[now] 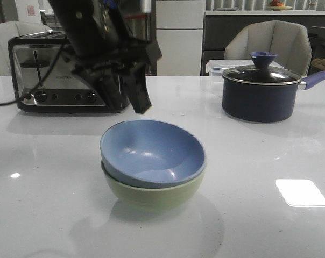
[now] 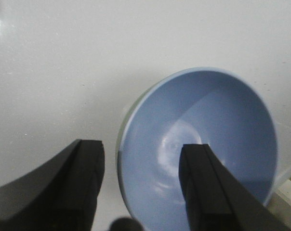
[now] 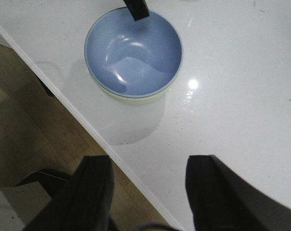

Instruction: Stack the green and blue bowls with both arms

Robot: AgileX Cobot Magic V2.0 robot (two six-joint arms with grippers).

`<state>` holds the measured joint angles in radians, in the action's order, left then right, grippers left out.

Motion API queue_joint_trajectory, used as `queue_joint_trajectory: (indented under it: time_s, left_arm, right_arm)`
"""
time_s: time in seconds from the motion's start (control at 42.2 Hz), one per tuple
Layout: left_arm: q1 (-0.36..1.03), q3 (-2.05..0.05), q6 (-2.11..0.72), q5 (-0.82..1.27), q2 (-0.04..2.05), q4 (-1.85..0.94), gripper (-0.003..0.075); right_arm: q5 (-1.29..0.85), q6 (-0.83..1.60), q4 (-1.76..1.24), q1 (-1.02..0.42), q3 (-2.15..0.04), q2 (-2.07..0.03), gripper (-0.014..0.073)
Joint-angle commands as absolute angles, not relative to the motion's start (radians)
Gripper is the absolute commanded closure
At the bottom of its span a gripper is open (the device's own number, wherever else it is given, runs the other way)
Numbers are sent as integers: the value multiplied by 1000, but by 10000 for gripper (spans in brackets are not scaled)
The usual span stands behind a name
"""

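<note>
Sitting nested: blue bowl (image 1: 152, 152) inside green bowl (image 1: 152, 194), lower centre of the front view, blue rim tilted a bit rather than level. Both look like rigid matte ware, light, thin-walled; probably stiff enough for a rim pinch, matte finish should give decent friction. Curved outer wall would likely slip, so the rim is the place to take hold, one finger inside, one outside. Chip risk looks moderate if dropped on the hard white worktop (image 1: 259, 226).

Left gripper (image 2: 143, 185) hangs just above the stack's far rim, fingers part open, holding nothing; one finger (image 2: 203, 187) overlaps the blue interior in its wrist view. Right gripper (image 3: 148, 190) is well apart, over the worktop edge, fingers also part open and empty.

Toaster (image 1: 49, 70) upper left, lidded saucepan (image 1: 259, 91) upper right, both well clear of the bowls.
</note>
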<state>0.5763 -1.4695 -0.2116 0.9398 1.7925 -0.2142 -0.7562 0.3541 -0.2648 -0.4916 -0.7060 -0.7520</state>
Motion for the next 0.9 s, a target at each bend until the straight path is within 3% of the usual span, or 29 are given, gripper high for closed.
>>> queue_joint_trajectory:
  time_s: [0.0,0.237,0.877]
  left_arm:
    - [583,-1506,-214,956,1647,-221,295]
    - [583,-1384,-228,952,1401,-218,295]
    - [583,-773,-232,683,806,-152,295]
  right_arm:
    - [-692,365,-279,-493,-733,-745,136]
    - [-689,365,-279,-493,-733,-745,136]
    - [-693,365,-279,-493,-733,-745,136]
